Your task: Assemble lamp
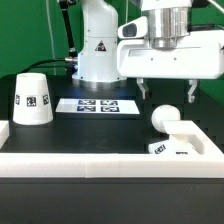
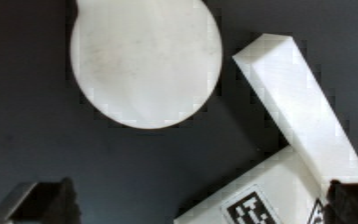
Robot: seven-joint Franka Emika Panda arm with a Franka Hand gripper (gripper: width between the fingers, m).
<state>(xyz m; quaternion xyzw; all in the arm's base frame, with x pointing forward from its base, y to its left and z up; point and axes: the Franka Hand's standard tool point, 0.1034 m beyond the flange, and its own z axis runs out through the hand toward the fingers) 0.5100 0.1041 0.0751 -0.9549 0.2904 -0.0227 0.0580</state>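
Note:
The white cone shade (image 1: pixel 32 98) stands upright at the exterior view's left, with a tag on its side. The ball bulb (image 1: pixel 163 117) lies at the exterior view's right, a little apart from the blocky tagged base (image 1: pixel 183 142), which sits against the white border. My gripper (image 1: pixel 168 92) hangs open and empty above the bulb and base. In the wrist view the bulb (image 2: pixel 144 60) is a large white oval, and the base (image 2: pixel 300 120) shows a tag between my dark fingertips (image 2: pixel 34 205). My gripper (image 2: pixel 194 205) holds nothing.
The marker board (image 1: pixel 98 104) lies flat mid-table in front of the arm's white pedestal (image 1: pixel 98 55). A raised white border (image 1: pixel 90 160) runs along the front and both sides of the black table.

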